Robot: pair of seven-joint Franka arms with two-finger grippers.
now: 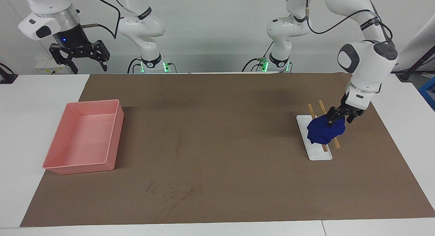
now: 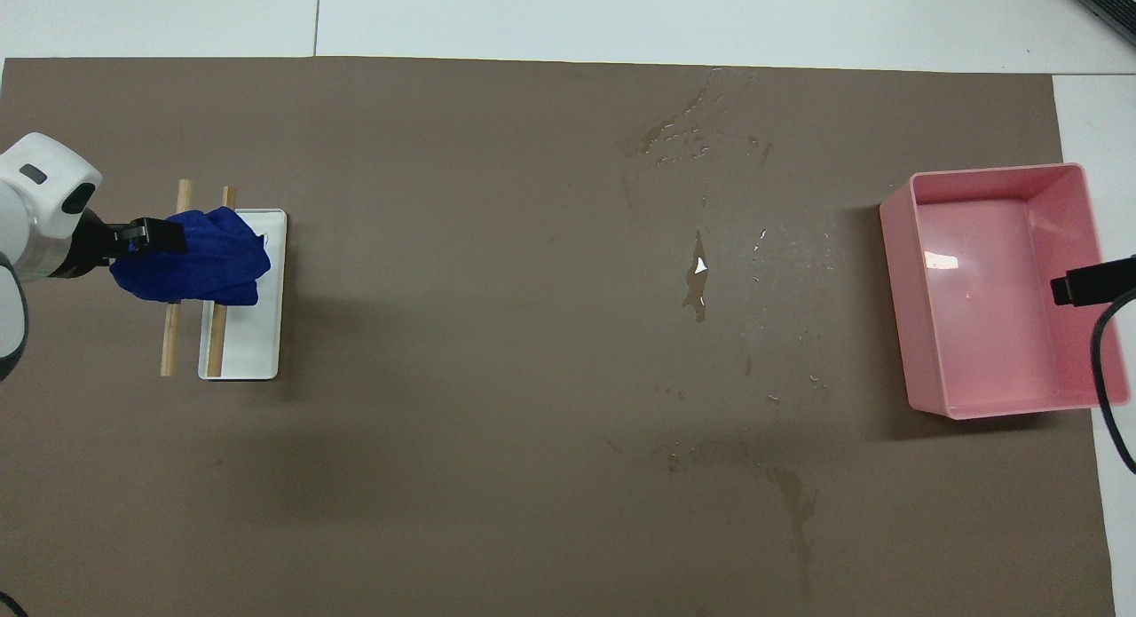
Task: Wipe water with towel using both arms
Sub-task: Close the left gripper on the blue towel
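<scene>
Surface: white counter (image 1: 40, 90) covered by a large brown paper mat (image 1: 221, 110) that carries everything listed.
Towel: small deep royal-blue soft cloth bundle (image 1: 324, 131), lumpy, draped over two thin wooden sticks (image 2: 169, 337) that lie across a flat white rectangular tray (image 2: 253, 342); position near the mat's edge at the left arm's end of the counter.
Water: scattered wet patches and droplets (image 2: 701, 271) on the mat around its middle, extending toward the mat's edge farthest from the robots and toward the edge nearest them; none wiped so far as can be judged.
Tray: pink rectangular plastic tray (image 1: 85, 137), nothing in it, at the right arm's end of the mat.
Left gripper: black clawed left gripper (image 1: 336, 119) on a white jointed arm, down at the top of the towel on the side toward the mat's end edge; fingers spread wide and pressed into or around the cloth, no closed grasp showing yet.
Right gripper: black clawed right gripper (image 1: 80, 57), raised over the bare counter near the pink tray's corner, waiting; fingers spread wide, holding nothing.
Progress: opening stage; the towel lies on its sticks, not lifted.
Remaining: closing on the towel, carrying it to the wet patches, wiping, with the right arm's share not begun.
</scene>
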